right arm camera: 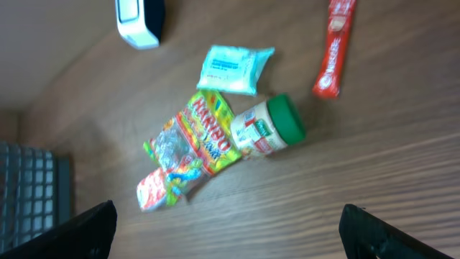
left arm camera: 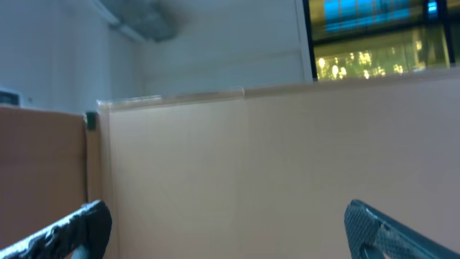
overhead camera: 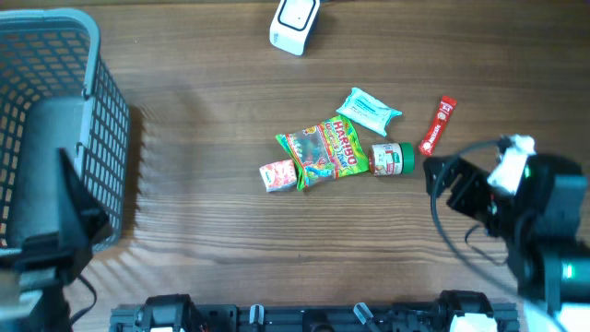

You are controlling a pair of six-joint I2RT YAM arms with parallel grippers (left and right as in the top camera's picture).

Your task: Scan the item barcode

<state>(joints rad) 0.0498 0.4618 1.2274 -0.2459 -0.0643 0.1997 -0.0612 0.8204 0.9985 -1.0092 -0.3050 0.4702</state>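
Wood table [right arm camera: 402, 165] lies under the right claw [right arm camera: 228, 234], gaping wide and empty; jar [right arm camera: 267, 129] just ahead of it, so drop straight, pinch its body, barcode uncovered, scanner [right arm camera: 140, 18] farther ahead-left.

Soft, even light overhead; both wrist views blurred (left worst).

The wooden table [overhead camera: 212, 138] bears a basket [overhead camera: 92, 55], scanner [overhead camera: 295, 23], Haribo bag [overhead camera: 323, 149], jar [overhead camera: 392, 159], wipes pack [overhead camera: 369, 111], red sachet [overhead camera: 438, 125], small packet [overhead camera: 277, 174].

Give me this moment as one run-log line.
left end effector: open, empty | right end effector: open, empty, near green-lidded jar, not touching | Haribo bag: on table, untouched | white barcode scanner: far edge, untouched
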